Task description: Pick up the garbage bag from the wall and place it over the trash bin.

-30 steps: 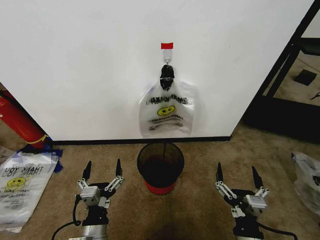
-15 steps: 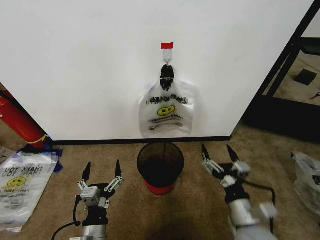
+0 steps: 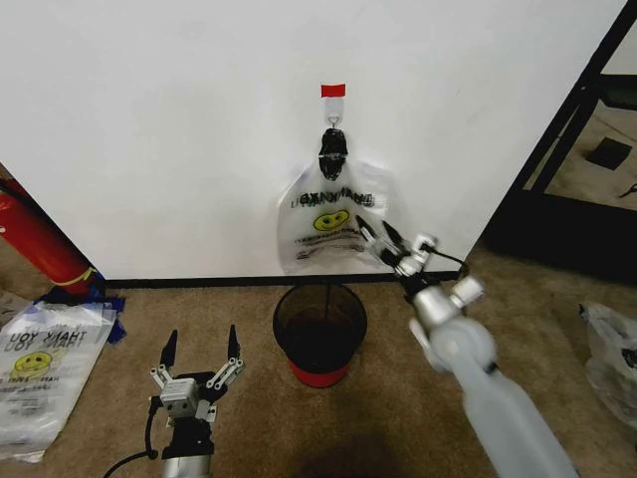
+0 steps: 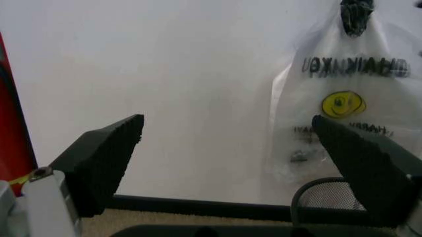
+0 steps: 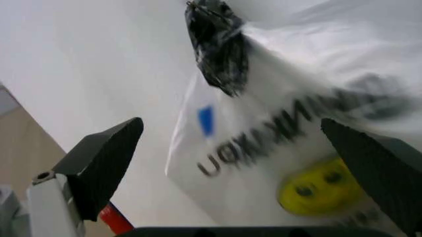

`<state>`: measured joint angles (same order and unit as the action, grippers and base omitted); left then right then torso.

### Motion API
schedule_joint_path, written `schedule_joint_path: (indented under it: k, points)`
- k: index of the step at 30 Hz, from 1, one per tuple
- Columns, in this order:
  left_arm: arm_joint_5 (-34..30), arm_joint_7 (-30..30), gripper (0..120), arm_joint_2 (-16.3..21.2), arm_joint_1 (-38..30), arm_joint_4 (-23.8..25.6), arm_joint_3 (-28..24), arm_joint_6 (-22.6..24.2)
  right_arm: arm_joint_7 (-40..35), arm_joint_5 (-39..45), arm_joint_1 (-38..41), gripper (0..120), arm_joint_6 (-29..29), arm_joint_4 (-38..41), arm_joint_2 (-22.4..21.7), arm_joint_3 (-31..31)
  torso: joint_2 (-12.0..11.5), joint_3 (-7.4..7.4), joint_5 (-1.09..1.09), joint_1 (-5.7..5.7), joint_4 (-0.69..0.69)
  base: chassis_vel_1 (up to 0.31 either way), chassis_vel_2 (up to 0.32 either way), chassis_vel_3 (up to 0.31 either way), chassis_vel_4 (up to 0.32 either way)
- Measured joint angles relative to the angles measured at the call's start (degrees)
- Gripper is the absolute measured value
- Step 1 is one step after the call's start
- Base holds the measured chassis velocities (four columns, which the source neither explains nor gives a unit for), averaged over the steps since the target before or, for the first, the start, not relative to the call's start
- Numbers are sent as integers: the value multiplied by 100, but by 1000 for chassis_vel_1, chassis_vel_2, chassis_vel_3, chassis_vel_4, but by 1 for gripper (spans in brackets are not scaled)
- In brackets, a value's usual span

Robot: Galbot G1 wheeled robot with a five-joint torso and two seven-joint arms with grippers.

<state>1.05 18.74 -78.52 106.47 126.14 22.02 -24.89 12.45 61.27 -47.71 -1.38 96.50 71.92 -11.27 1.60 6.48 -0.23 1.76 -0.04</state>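
Left tool (image 3: 198, 345), fingers spread, idles low near-left. Centre: trash bin (image 3: 319, 331) against the wall (image 3: 159, 129). Beyond, right tool (image 3: 381, 239), fingers spread and empty, reaches the hanging garbage bag (image 3: 333, 227). Approach step; next calls for gripping the bag.

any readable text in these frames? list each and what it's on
"THANK YOU", seen mirrored from behind: on the garbage bag hanging on the wall, above its yellow smiley face.
Smaller lines under the smiley: too blurred to read.
"THANK YOU": on a second bag lying on the floor at left; smaller print unreadable.
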Motion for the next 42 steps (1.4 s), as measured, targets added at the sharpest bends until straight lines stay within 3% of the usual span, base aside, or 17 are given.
schedule_joint_path:
  k: [3, 10, 28, 32, 35, 36, 39, 42]
  points:
    - [61, 6, 100, -24, 55, 72, 19, -2, 140, 192, 674, 100, 4, -696, 219, 256, 0, 0, 0, 0, 0, 0, 0, 0, 0]
    - [87, 10, 100, -27, 166, 139, 122, -63, 459, 333, 1255, 100, 35, -1412, 432, 462, 0, -1, 0, 0, -2, 0, 0, 0, 0]
    - [35, 49, 100, 10, 186, 268, 196, -71, 458, 358, 1543, 97, 96, -1467, 605, 515, 1, -1, 0, -1, -2, 0, 0, 0, 0]
    - [40, 56, 100, 2, 179, 261, 177, -70, 407, 339, 1503, 79, 95, -1395, 603, 475, 1, -1, 1, -2, -1, 0, 0, 0, 0]
    - [45, 59, 100, 1, 175, 246, 169, -71, 390, 334, 1487, 73, 95, -1380, 597, 459, 1, -1, 1, -2, -2, 0, 0, 0, 0]
    - [47, 61, 100, 2, 169, 246, 165, -72, 358, 331, 1489, 60, 95, -1372, 583, 450, 1, -1, 1, -2, -1, 0, 0, 0, 0]
    - [45, 61, 100, 2, 165, 263, 165, -71, 303, 337, 1510, 46, 95, -1372, 562, 449, 1, -1, 1, -2, -1, 0, 0, 0, 0]
    - [42, 64, 100, 1, 163, 263, 170, -71, 280, 335, 1509, 39, 92, -1371, 555, 450, 1, -1, 1, -2, -2, 0, 0, 0, 0]
